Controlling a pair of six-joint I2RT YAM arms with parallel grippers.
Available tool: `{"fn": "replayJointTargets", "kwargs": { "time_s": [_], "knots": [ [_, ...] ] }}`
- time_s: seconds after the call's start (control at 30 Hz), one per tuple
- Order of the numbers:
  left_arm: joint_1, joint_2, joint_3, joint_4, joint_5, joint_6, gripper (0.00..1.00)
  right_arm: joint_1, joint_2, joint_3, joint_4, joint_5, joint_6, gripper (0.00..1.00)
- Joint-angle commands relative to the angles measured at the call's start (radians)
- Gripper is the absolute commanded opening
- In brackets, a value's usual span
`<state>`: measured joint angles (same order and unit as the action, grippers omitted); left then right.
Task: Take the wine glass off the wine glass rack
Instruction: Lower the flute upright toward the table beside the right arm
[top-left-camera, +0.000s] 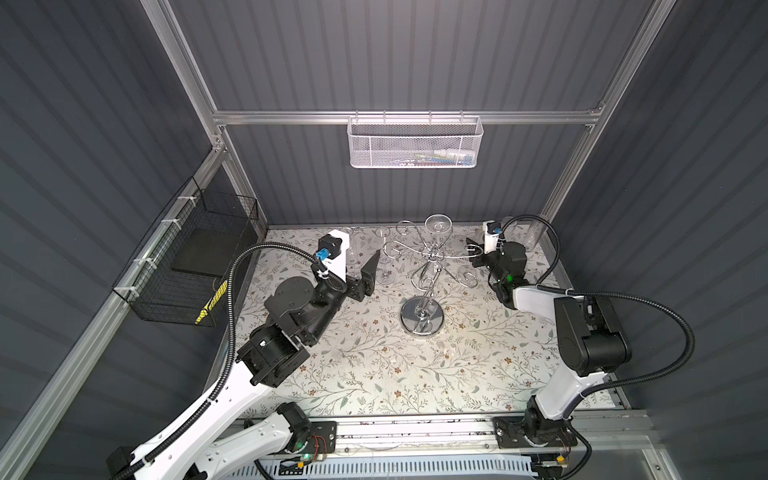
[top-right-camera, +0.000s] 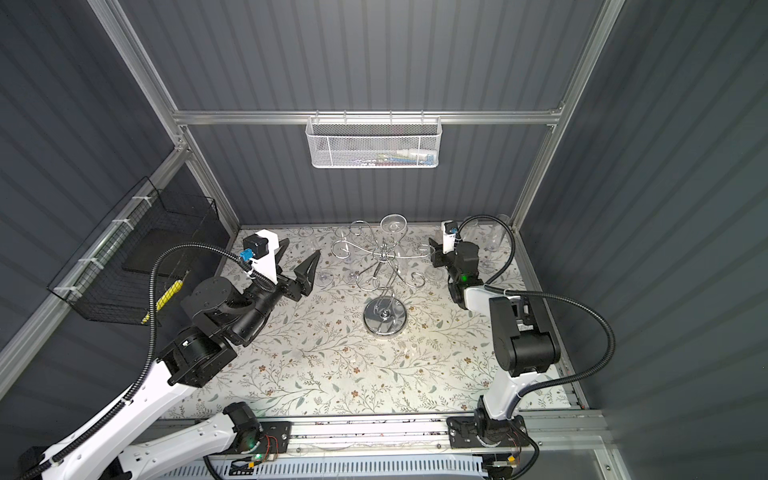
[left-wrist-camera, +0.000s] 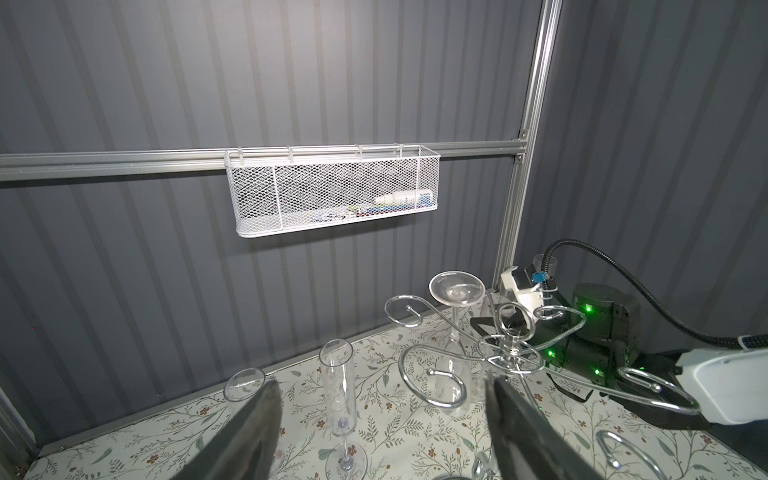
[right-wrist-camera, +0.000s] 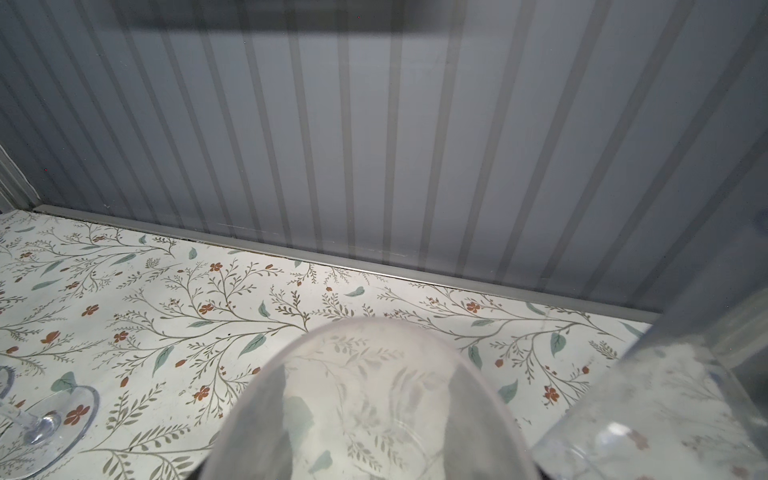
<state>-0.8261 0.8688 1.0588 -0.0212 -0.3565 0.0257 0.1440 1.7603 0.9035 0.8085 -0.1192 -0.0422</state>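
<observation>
The chrome wine glass rack (top-left-camera: 422, 318) (top-right-camera: 385, 318) stands mid-table on its round mirror base, and its scroll arms (left-wrist-camera: 432, 374) spread out above. One clear wine glass (top-left-camera: 439, 224) (top-right-camera: 393, 224) (left-wrist-camera: 457, 288) hangs foot-up on a rear arm. My right gripper (top-left-camera: 476, 252) (top-right-camera: 435, 253) (right-wrist-camera: 365, 374) is beside the rack's right arm, shut on another clear wine glass (right-wrist-camera: 365, 345). That glass's bowl fills the space between the fingers. I cannot tell whether it touches the rack. My left gripper (top-left-camera: 361, 259) (top-right-camera: 299, 255) (left-wrist-camera: 382, 386) hovers left of the rack, open and empty.
Clear flutes (left-wrist-camera: 338, 382) (top-left-camera: 386, 257) stand on the floral table left of the rack, and more glasses (top-left-camera: 536, 232) (right-wrist-camera: 665, 415) stand at the back right. A white mesh basket (top-left-camera: 415, 143) hangs on the back wall. A black wire basket (top-left-camera: 187, 266) hangs on the left wall.
</observation>
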Motion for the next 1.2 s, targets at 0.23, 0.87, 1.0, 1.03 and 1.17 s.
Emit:
{"fn": "replayJointTargets", "kwargs": {
  "time_s": [0.23,0.87,1.0,1.03,1.17],
  "knots": [
    [-0.005,-0.014,-0.006,0.012,-0.01,-0.014,0.79,0.005,0.019,0.027,0.011,0.004,-0.008,0.46],
    [-0.005,-0.029,-0.015,0.004,-0.021,-0.011,0.79,0.006,0.02,0.043,-0.025,-0.008,-0.028,0.62],
    [-0.005,-0.029,-0.015,0.005,-0.019,-0.012,0.79,0.007,0.017,0.04,-0.024,-0.004,-0.026,0.66],
    [-0.005,-0.03,-0.016,0.004,-0.019,-0.012,0.79,0.007,0.015,0.037,-0.021,-0.002,-0.026,0.67],
    [-0.004,-0.029,-0.015,0.004,-0.019,-0.012,0.79,0.007,0.014,0.031,-0.015,0.0,-0.025,0.74]
  ]
}}
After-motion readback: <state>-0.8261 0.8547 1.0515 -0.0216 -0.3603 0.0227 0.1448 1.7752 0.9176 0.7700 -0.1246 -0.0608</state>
